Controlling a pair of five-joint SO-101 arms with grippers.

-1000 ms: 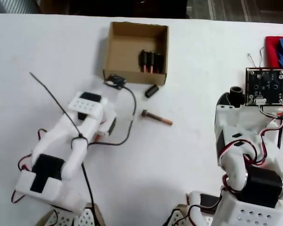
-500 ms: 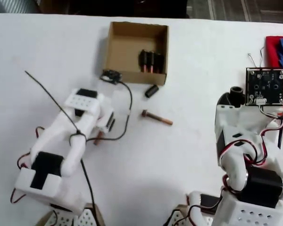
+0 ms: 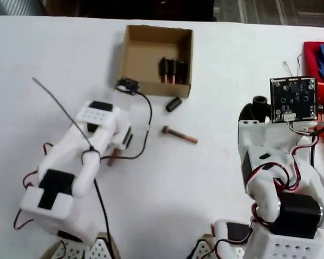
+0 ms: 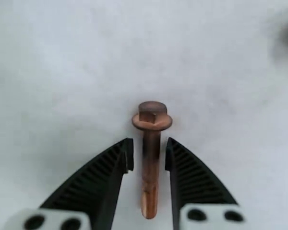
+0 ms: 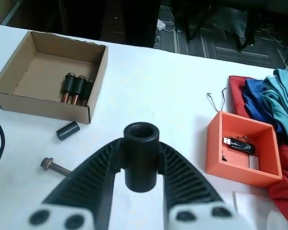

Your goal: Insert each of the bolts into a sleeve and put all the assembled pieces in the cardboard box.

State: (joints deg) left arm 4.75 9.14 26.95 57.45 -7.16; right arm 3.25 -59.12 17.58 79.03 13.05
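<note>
Right tool (image 5: 140, 147) leftward; box (image 3: 146, 88): three pieces (image 3: 173, 70)

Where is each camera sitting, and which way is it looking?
High view: fixed above the table, looking down at the cardboard box, loose bolt and loose sleeve; the left arm and right arm both show.
Left wrist view: on the left arm's wrist, looking down at the table; the left hand straddles a copper bolt.
Right wrist view: on the right arm's wrist, looking across the table toward the cardboard box; the right hand grips a black sleeve.
Shared: the high and right wrist views both show the cardboard box, loose bolt and loose sleeve.
</note>
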